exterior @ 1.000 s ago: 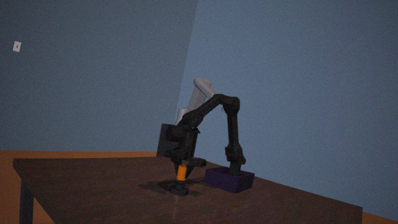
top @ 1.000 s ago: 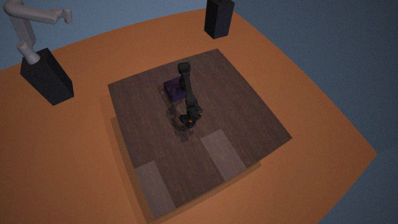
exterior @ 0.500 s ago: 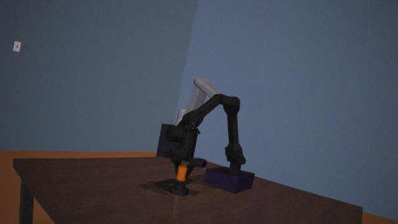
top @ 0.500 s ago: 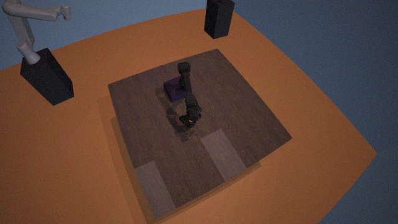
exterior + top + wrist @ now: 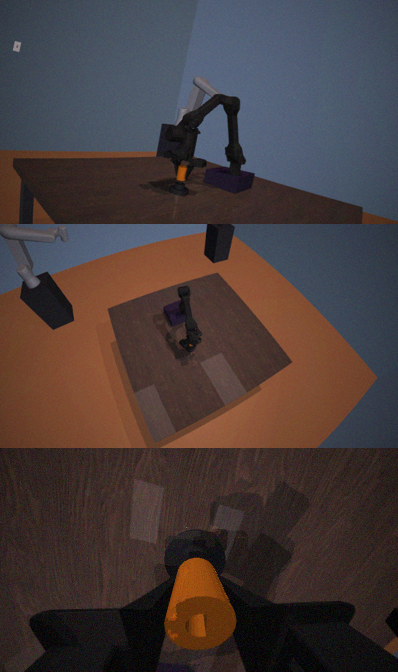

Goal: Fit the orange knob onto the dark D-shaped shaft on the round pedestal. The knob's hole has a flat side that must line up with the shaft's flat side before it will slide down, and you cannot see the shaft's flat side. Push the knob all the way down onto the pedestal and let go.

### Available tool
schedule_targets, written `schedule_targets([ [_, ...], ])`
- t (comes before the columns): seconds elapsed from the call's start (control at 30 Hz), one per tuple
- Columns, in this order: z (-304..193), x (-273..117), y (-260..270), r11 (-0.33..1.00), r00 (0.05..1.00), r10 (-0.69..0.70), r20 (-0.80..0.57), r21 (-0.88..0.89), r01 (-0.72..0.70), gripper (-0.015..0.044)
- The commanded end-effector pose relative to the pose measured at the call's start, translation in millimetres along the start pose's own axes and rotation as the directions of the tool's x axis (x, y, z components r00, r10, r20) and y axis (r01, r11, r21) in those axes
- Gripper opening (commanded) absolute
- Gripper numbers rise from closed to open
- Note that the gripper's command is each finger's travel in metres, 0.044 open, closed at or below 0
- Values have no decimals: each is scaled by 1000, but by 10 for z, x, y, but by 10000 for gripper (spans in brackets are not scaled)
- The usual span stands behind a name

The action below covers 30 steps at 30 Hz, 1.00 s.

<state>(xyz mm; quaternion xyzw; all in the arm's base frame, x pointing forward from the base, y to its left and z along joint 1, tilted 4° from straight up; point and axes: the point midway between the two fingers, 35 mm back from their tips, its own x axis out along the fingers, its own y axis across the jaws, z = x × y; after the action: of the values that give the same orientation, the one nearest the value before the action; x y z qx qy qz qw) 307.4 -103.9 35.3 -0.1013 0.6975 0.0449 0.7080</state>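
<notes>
The orange knob is a tall cylinder, with a hole in its top face in the wrist view. My gripper is shut on it, one dark finger on each side. The dark round pedestal stands on the table directly below. In the exterior view the knob's lower end is just above the pedestal's narrower upper step, and hardly any shaft shows. Whether the shaft is inside the hole cannot be told. In the top view only a speck of the knob shows beneath the arm.
The arm's base stands on a purple box on the dark table. A grey arm stands on a black block beyond the table. Another black block stands farther back.
</notes>
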Motion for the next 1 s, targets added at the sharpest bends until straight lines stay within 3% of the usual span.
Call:
schedule_targets([
  [0.0, 5, -8, 0, 1000, 1000, -1, 3, -6, 1, 0],
  [0.2, 12, -52, -3, 1000, 1000, -1, 3, -15, 1, 0],
  [0.43, 25, -67, -13, 977, 1000, -1, 3, -214, 2, 0],
  [0.97, 39, -9, -25, 977, 1000, -1, 3, -214, 2, 0],
])
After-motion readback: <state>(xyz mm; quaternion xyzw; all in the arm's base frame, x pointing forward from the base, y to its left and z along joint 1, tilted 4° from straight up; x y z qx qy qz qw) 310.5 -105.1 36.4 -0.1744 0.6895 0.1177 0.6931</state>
